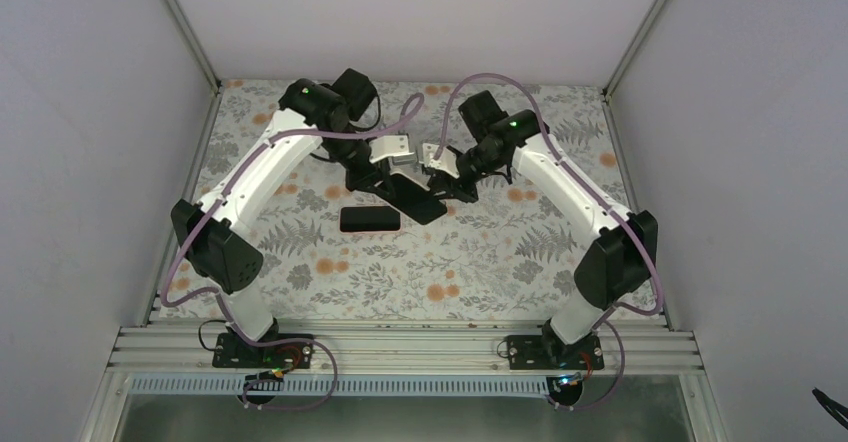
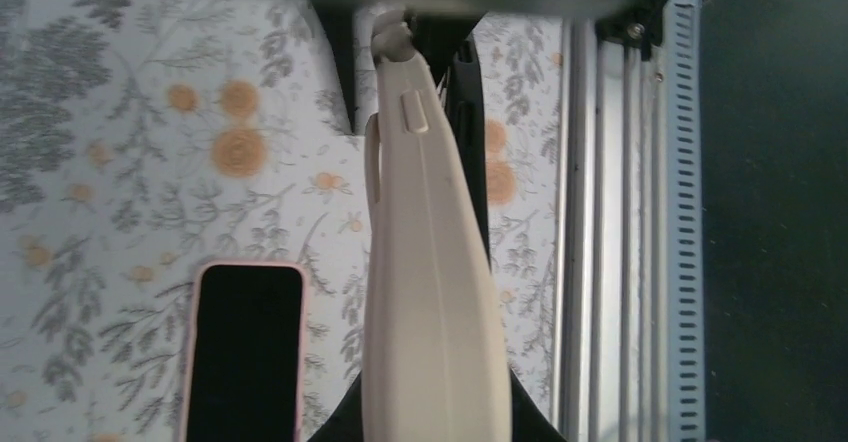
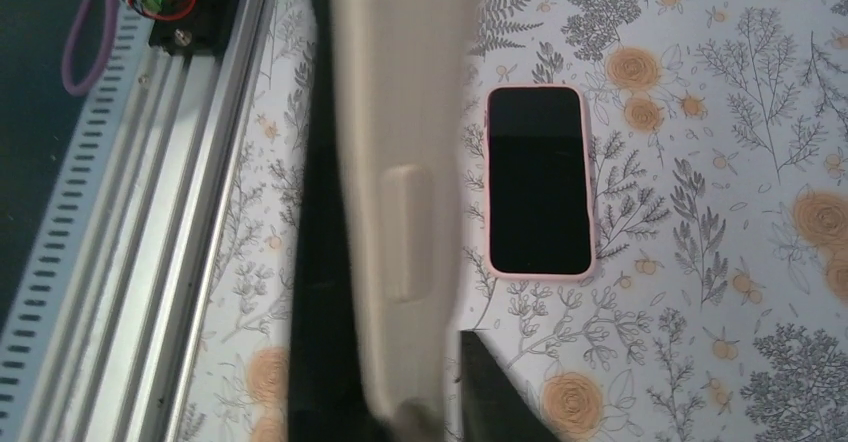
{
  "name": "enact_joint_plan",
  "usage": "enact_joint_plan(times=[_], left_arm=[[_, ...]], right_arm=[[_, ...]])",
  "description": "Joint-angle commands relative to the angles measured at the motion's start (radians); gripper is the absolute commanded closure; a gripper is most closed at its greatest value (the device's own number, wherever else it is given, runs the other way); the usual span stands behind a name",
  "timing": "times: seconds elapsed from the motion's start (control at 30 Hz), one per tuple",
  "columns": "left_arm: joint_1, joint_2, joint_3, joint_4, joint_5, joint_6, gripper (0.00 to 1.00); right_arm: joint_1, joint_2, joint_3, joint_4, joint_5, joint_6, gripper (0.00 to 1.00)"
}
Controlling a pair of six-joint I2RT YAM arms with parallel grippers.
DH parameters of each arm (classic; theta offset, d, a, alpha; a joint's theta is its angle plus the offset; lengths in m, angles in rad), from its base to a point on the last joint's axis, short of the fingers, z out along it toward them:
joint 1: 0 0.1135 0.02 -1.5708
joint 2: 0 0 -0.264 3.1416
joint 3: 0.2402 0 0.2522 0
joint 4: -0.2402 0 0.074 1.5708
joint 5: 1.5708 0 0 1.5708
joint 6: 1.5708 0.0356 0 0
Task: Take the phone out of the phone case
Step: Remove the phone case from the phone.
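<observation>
- The left tool (image 1: 392,174) and the right tool (image 1: 447,180) meet above the bench (image 1: 480,262), a little toward 12 o'clock from its middle.
- Between them hangs the phone (image 1: 415,200), clear of the bench. Its dark face is up in the overhead view, and it sits in a beige phone case (image 2: 430,292).
- The left tool is clamped narrow on the case at its 10 o'clock end. In the left wrist view the case's edge runs straight up the middle, with dark fingers (image 2: 338,424) on either side at 6 o'clock.
- The right tool comes in from 2 o'clock. The case's beige edge and a raised side button sit between its fingers (image 3: 492,390), which lie against both faces — a narrow hold.
- A second phone with a pink rim (image 1: 370,219) lies flat on the bench, screen up and dark. It is just beside the held phone at about 8 o'clock and neither tool touches it.
- The aluminium rail (image 1: 400,347) that carries both arm bases runs along the bench's 6 o'clock edge.
</observation>
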Motion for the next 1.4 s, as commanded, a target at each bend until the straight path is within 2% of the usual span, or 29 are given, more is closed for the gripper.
enact_joint_plan(times=[0.0,0.07,0.13,0.2,0.23,0.27,0.4,0.5,0.53,0.57,0.7,0.87,1.0,1.2,1.37], left_arm=[[0.063,0.017,0.103,0.611,0.134,-0.118,0.98],[0.077,0.006,0.095,0.609,0.143,-0.117,0.97],[0.083,-0.009,0.081,0.605,0.141,-0.112,0.88],[0.083,-0.028,0.056,0.600,0.142,-0.107,0.70],[0.083,-0.041,0.043,0.593,0.150,-0.102,0.56],[0.083,-0.049,0.030,0.581,0.160,-0.094,0.49],[0.084,-0.083,-0.004,0.523,0.150,-0.080,0.31],[0.085,-0.151,-0.082,0.527,0.080,-0.079,0.21],[0.085,-0.181,-0.108,0.553,0.062,-0.083,0.08],[0.085,-0.216,-0.149,0.584,0.034,-0.089,0.03],[0.067,-0.313,-0.265,0.716,-0.058,-0.137,0.00],[-0.008,-0.375,-0.368,0.938,-0.316,-0.193,0.00],[-0.105,-0.324,-0.394,1.055,-0.529,-0.200,0.00],[-0.145,-0.269,-0.462,1.282,-0.589,-0.228,0.00],[-0.148,-0.179,-0.369,1.305,-0.535,-0.313,0.00]], right_arm=[[0.138,-0.051,0.003,-0.123,-0.336,-0.017,0.96],[0.119,-0.057,-0.006,-0.116,-0.347,-0.013,0.97],[0.103,-0.066,-0.017,-0.084,-0.341,0.017,0.97],[0.084,-0.080,-0.030,-0.031,-0.312,0.072,0.97],[0.072,-0.088,-0.042,0.000,-0.291,0.108,0.97],[0.056,-0.098,-0.053,0.034,-0.276,0.138,0.97],[-0.048,-0.122,-0.086,0.155,-0.238,0.242,0.97],[-0.182,-0.124,-0.109,0.262,-0.233,0.331,0.96],[-0.212,-0.124,-0.115,0.285,-0.227,0.358,0.96],[-0.230,-0.124,-0.120,0.321,-0.217,0.385,0.96],[-0.252,-0.133,-0.129,0.466,-0.136,0.554,0.97],[-0.249,-0.119,-0.074,0.603,0.057,0.797,0.97],[-0.248,-0.112,-0.024,0.673,0.185,0.957,0.97],[-0.227,-0.090,0.074,0.687,0.300,1.066,0.97],[-0.223,-0.085,0.080,0.719,0.355,1.096,0.97]])
